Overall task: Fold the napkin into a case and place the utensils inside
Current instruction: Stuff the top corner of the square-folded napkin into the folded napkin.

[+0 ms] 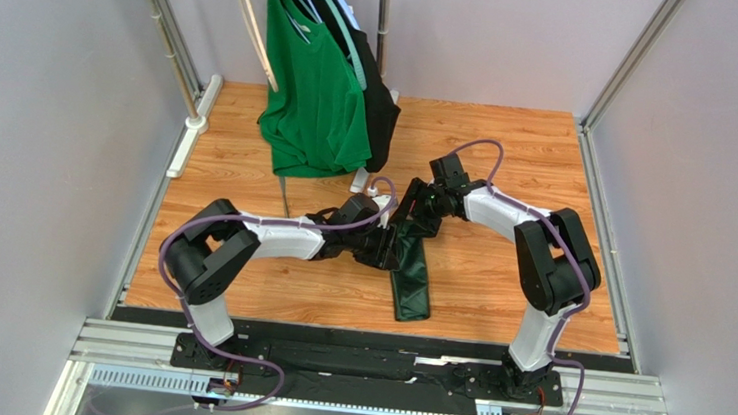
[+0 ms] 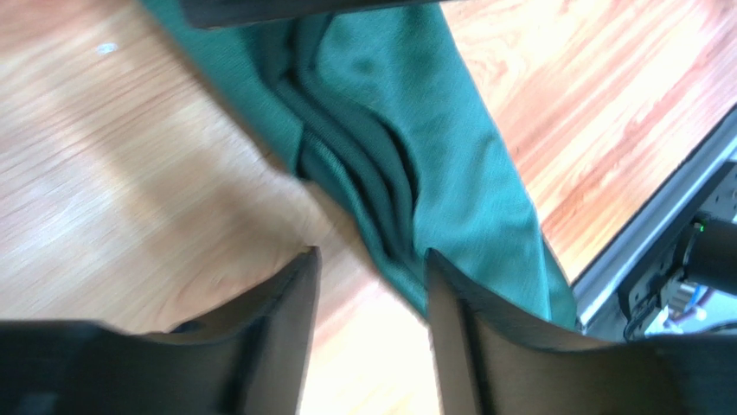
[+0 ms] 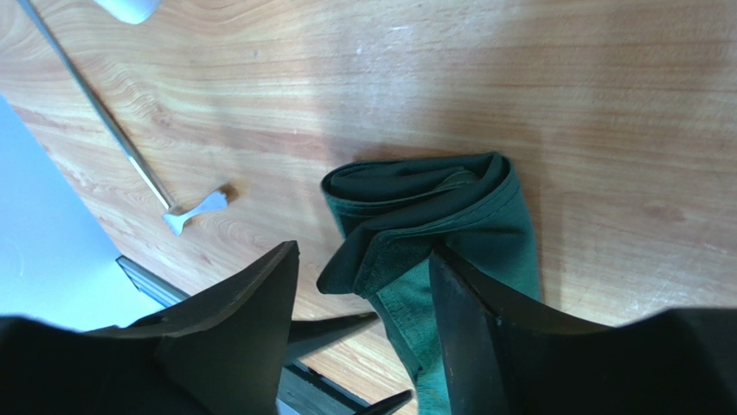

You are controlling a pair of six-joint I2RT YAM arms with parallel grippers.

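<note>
The napkin (image 1: 412,284) is a dark green cloth folded into a long narrow strip that runs toward the table's near edge. Its far end is bunched under both grippers. My left gripper (image 1: 387,237) hangs over that end with its jaws open. In the left wrist view the napkin (image 2: 432,147) lies just past the left gripper (image 2: 370,259), with bare wood between the fingers. My right gripper (image 3: 362,259) is open too, and the rolled end of the napkin (image 3: 432,207) lies loose against its right finger (image 3: 458,303). The utensils are out of view.
A bright green T-shirt (image 1: 315,92) and a black garment (image 1: 382,108) hang on a rack at the back. A thin metal rod (image 3: 104,121) with a pale flared end (image 3: 197,210) lies left of the napkin. A metal rail (image 1: 369,363) borders the near edge.
</note>
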